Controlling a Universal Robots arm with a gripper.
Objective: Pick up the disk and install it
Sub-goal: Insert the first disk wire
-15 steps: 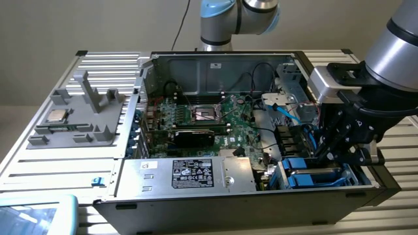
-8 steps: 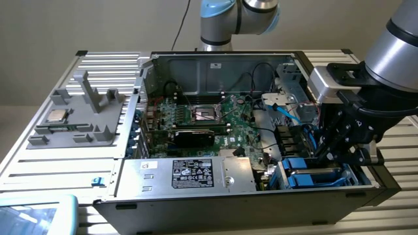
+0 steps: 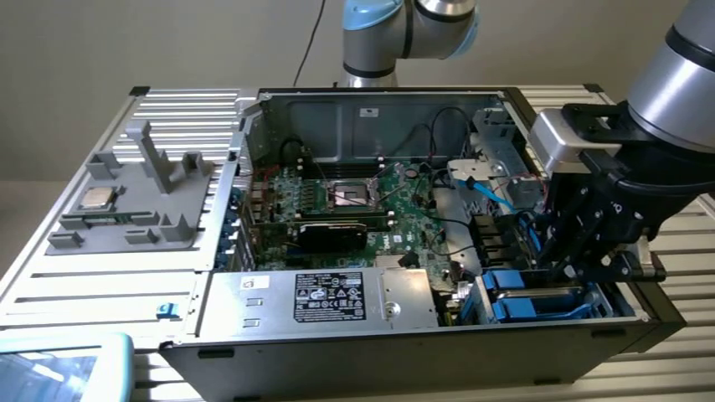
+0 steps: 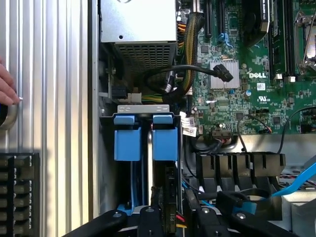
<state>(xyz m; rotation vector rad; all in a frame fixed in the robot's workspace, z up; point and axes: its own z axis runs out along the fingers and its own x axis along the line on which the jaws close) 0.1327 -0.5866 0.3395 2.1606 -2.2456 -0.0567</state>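
Seating step: I judge this as the slot-in stage, with the work at the drive corner of the case.
Computer case [image 3: 213,335]: open side up. I'd keep the arm off the wall beside the cage.
Motherboard [image 4: 256,74]: lies next to the cage and is not part of this step, so no contact wanted.
Power supply [image 3: 335,297]: silver box with a black label, just beside the cage. I'd stay clear of it.
Drive cage [image 4: 143,107]: holds two blue-tabbed carriers side by side. I'd push straight down along it, frame square, no tilt.
Gripper [image 3: 578,270]: hangs right over the cage at the blue frames. It is part open; I cannot tell whether it is holding anything.
Disk [image 4: 164,140]: blue-framed, standing on edge in the cage, just beside the second carrier [image 4: 127,140]. I'd call it seated only when both tabs sit level.
Cables: a black lead [image 4: 197,68] and a blue data cable [image 4: 296,180] run near the cage and could snag.
Exterior view adds: the arm's pose, and the grey fixture tray [image 3: 123,218] with the processor chip [image 3: 96,199], right beside the case.
Wrist view adds: both tabs level with each other and the gap between them. It also shows a person's fingertips [image 4: 6,94] by the ribbed table [image 4: 54,74].
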